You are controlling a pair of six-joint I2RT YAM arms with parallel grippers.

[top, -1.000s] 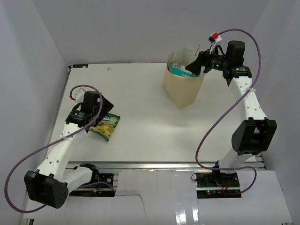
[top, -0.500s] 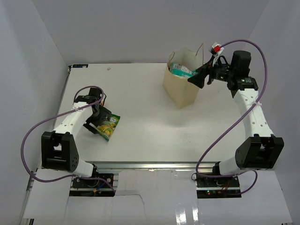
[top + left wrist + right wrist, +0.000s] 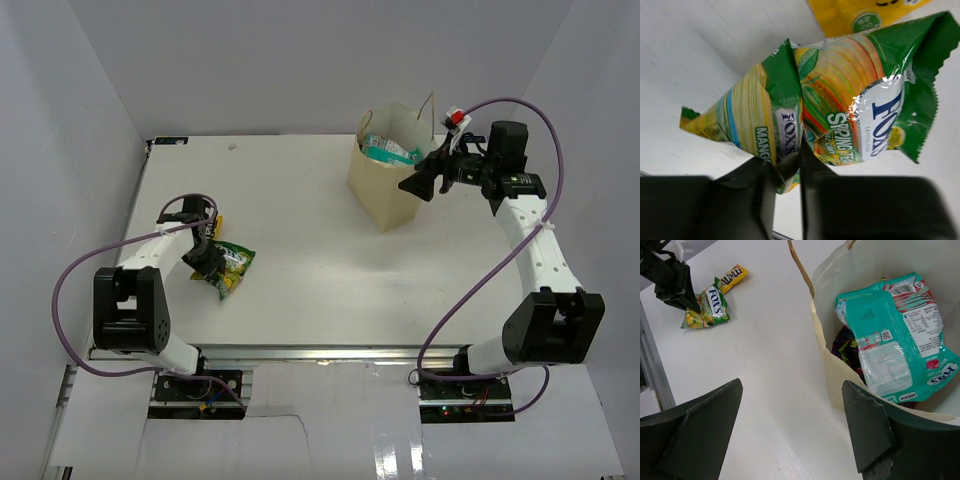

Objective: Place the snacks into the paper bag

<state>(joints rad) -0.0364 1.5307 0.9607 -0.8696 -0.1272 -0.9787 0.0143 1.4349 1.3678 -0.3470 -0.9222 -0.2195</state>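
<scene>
The green-yellow packet [image 3: 233, 268] lies on the table at the left, and my left gripper [image 3: 206, 258] is shut on its near edge. The left wrist view shows both fingers pinching a fold of that packet [image 3: 850, 100], the gripper [image 3: 789, 161] low over the table. The tan paper bag [image 3: 385, 195] stands upright at the back right. Inside it lie a teal-white packet [image 3: 895, 335] and a dark purple packet [image 3: 845, 347]. My right gripper [image 3: 416, 186] hangs open and holds nothing, just outside the bag's right rim [image 3: 832, 375].
A small yellow packet [image 3: 216, 222] lies on the table just behind the green-yellow one, also in the left wrist view [image 3: 865, 12]. White walls close in the table on the left, back and right. The bag's string handle [image 3: 432, 105] sticks up.
My left gripper came down onto the green-yellow packet and closed on its edge. My right gripper drew back out of the bag's mouth, towards the near side.
</scene>
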